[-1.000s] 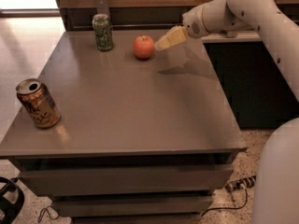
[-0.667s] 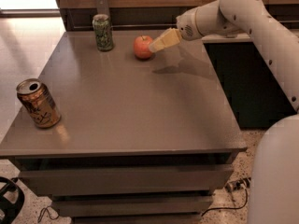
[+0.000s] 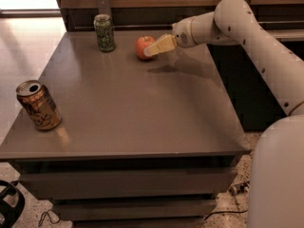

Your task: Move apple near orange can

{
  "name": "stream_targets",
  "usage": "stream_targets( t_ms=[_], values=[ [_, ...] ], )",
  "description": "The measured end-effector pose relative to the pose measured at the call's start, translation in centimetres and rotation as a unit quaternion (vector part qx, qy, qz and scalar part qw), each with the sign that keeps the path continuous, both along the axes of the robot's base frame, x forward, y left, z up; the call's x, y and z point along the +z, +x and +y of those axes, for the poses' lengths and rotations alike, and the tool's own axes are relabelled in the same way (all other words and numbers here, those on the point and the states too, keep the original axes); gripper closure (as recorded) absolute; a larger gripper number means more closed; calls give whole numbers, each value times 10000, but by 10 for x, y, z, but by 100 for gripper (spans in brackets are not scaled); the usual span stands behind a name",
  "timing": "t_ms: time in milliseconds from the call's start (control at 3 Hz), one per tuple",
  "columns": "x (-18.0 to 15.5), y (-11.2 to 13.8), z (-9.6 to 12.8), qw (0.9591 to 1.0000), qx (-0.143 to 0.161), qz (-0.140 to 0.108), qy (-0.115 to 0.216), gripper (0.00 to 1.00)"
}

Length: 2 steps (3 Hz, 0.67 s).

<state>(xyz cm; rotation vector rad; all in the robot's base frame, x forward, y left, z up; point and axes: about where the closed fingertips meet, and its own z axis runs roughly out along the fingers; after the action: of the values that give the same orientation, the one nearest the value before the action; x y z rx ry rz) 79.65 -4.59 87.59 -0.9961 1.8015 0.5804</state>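
While the orange can [image 3: 39, 107] stands near the worktop's [image 3: 133, 113] front left corner, the apple [image 3: 141, 45] rests well apart at the far side, the gripper [image 3: 149, 52] just at its right side; its opening state cannot be determined.

The white arm [image 3: 247, 30] stretches leftward, its claw [image 3: 149, 52] tilted down, upper centre.

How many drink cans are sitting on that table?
2. The orange can stands near the table's front left edge; the green can stands at the back, left of the apple. The gripper is at the apple's right side.
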Motion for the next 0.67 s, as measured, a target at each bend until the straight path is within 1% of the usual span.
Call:
stream_targets(
  t_ms=[333, 667],
  values=[
    [-15, 7, 6, 9998, -18, 98, 182, 0],
    [-20, 13, 14, 9996, 20, 113, 269, 0]
  ],
)
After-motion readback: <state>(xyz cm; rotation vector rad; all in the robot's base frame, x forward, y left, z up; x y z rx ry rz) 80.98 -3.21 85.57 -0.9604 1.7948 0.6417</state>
